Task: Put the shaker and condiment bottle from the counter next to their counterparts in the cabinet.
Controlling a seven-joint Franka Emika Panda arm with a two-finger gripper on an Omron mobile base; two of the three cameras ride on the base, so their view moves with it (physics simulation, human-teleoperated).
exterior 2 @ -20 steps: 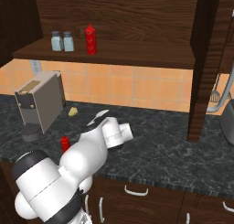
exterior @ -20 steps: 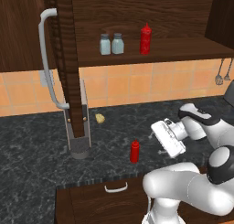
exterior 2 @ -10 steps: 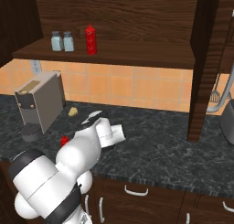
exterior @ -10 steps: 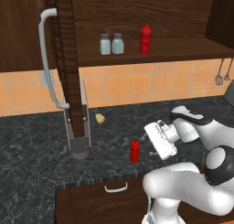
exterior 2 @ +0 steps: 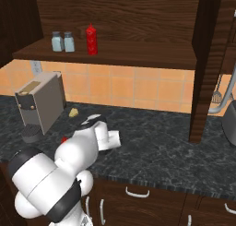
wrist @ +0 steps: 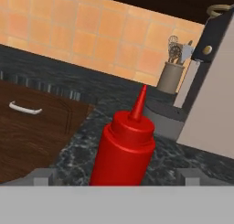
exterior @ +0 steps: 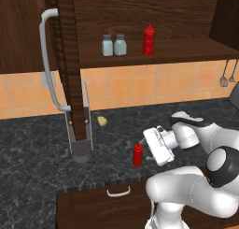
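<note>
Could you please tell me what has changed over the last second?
The open claw swung left and down across the counter toward the red condiment bottle, now just short of it and not yet shut. The bottle stayed upright in place; the two shakers and red bottle on the cabinet shelf stayed put.

The dark black-grey marbled stone counter runs below an orange tiled wall. On it stand a slim red squeeze bottle with a pointed nozzle, near the front edge, a grey boxy appliance on a round dark base, and a small yellowish lump near the wall. Above, the dark brown wooden cabinet shelf carries two pale blue-grey capped shakers side by side and a second red nozzle-topped bottle just beside them.
</note>
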